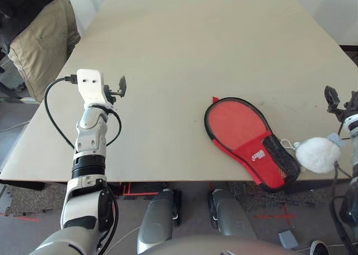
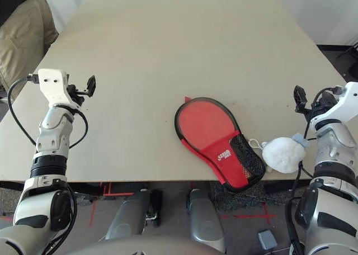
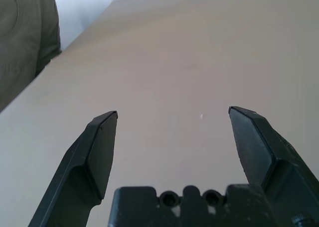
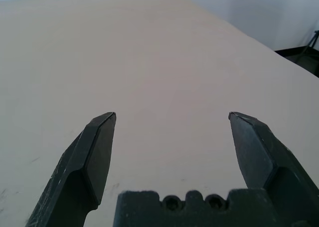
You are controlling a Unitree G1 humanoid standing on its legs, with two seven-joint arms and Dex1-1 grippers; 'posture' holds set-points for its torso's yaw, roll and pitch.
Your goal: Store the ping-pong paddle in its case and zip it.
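Note:
The red case [image 1: 238, 129], paddle-shaped with black trim, lies flat near the table's front edge, right of centre. Its black mesh pocket [image 1: 280, 156] and white logo face up, and the white fluffy pom-pom [image 1: 317, 154] rests at its right end by the table edge. The ping-pong paddle is out of view. My left gripper [image 1: 119, 87] hovers over the table's left side, far from the case, open and empty [image 3: 172, 115]. My right gripper [image 2: 300, 98] stands at the right edge, just beyond the pom-pom, also open and empty [image 4: 172, 115].
A person in khaki trousers [image 1: 39, 39] stands beside the table's left edge. The pale wooden table [image 1: 184, 48] stretches away beyond both grippers. A black cable [image 1: 53, 118] loops off my left wrist.

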